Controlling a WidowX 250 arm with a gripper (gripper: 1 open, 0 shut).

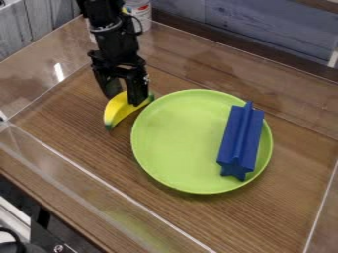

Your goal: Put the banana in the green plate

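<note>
Wood-grain table (pixel 79 158) inside clear walls (pixel 34 59), blue backdrop (pixel 251 25)

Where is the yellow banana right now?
The banana lies on the wooden table, just off the left rim of the green plate, with the open gripper right over its upper end.

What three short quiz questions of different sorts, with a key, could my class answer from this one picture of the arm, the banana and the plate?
1. True or false: the banana already lies inside the green plate.
2. Which thing lies in the plate? A) a blue ridged block B) a red cup C) a spoon
3. Fill in: the gripper stands over the banana with its jaws ____.

Key
1. False: it lies on the wooden table, just off the plate's left rim.
2. A: the blue ridged block lies on the right half.
3. Open, one on each side of the banana.
</note>
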